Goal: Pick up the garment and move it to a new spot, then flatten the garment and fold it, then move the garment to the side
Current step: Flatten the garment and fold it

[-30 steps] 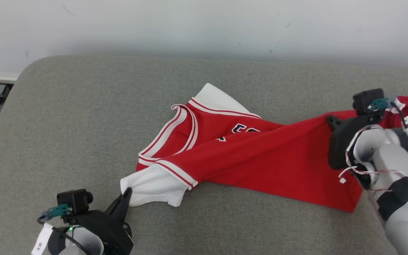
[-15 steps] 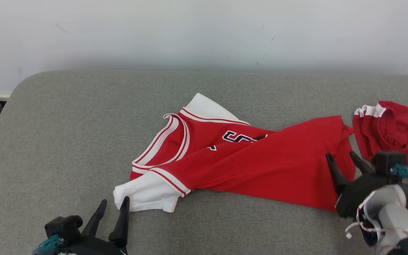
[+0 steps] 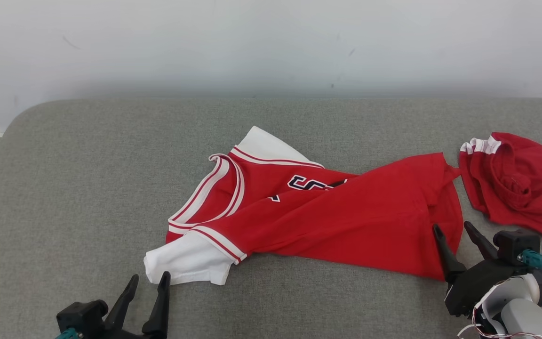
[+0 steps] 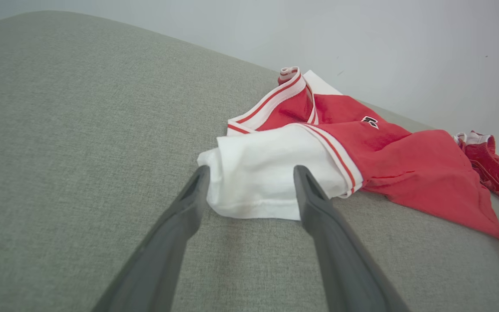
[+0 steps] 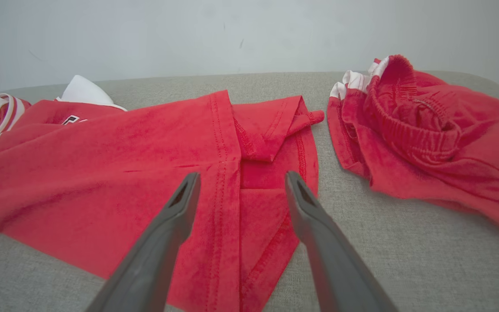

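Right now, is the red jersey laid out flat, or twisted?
Twisted, not flat. The jersey lies on the grey cushion with its body rolled over the chest lettering and the hem corner doubled over.

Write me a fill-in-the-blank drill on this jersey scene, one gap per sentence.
The jersey on the grey cushion is mostly ____. The sleeve nearest the left hand is ____. The left hand and right hand both stand ____. The crumpled shorts lie on the robot's ____ side of the jersey.
Missing words: red; white; open; right.
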### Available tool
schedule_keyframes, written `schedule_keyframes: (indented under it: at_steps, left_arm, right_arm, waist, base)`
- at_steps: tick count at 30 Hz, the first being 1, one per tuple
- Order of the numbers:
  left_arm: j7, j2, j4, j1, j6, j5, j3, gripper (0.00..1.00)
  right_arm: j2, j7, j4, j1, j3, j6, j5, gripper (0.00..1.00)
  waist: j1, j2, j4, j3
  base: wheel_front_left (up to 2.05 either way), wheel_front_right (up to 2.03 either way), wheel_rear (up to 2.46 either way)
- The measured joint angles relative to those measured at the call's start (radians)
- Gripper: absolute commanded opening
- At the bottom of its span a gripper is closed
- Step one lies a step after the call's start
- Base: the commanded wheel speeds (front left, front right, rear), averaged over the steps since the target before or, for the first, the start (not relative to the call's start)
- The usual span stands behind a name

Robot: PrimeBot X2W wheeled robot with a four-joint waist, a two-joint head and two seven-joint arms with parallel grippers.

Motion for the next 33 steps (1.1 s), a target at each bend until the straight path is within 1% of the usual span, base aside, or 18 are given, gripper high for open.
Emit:
schedule_keyframes:
  at_steps: [6, 16, 23, 24, 27, 33]
  left_arm:
    - [0.019, 0.019, 0.007, -0.004, 0.000, 0.016, -0.002, 1.00]
    - [0.064, 0.023, 0.036, -0.049, 0.002, 0.014, 0.000, 1.00]
    - [0.091, 0.023, 0.058, -0.073, -0.012, 0.006, -0.010, 1.00]
    - [0.098, 0.021, 0.062, -0.075, -0.020, 0.005, -0.011, 1.00]
    - [0.111, 0.016, 0.075, -0.087, -0.022, -0.010, -0.021, 1.00]
    - [0.135, -0.002, 0.112, -0.091, -0.046, -0.028, -0.029, 1.00]
  right_arm:
    - [-0.011, 0.012, -0.004, -0.023, 0.009, 0.000, -0.013, 1.00]
    - [-0.007, 0.065, 0.021, -0.088, 0.025, -0.012, -0.021, 1.00]
    - [0.010, 0.098, 0.062, -0.119, 0.032, -0.017, -0.020, 1.00]
    - [0.011, 0.099, 0.067, -0.123, 0.032, -0.018, -0.020, 1.00]
    - [0.013, 0.108, 0.083, -0.128, 0.032, -0.018, -0.020, 1.00]
    - [0.018, 0.133, 0.125, -0.165, 0.038, -0.022, -0.020, 1.00]
  waist:
    - [0.0000, 0.0000, 0.010, 0.001]
    - [0.0000, 0.0000, 0.023, 0.021]
    - [0.0001, 0.0000, 0.029, 0.043]
    - [0.0001, 0.0000, 0.030, 0.046]
    - [0.0002, 0.0000, 0.031, 0.052]
    - [0.0002, 0.0000, 0.034, 0.061]
  base:
    - [0.00, 0.00, 0.00]
    - [0.00, 0.00, 0.00]
    - [0.00, 0.00, 0.00]
    - [0.00, 0.00, 0.00]
    - [0.00, 0.00, 0.00]
    - [0.00, 0.00, 0.00]
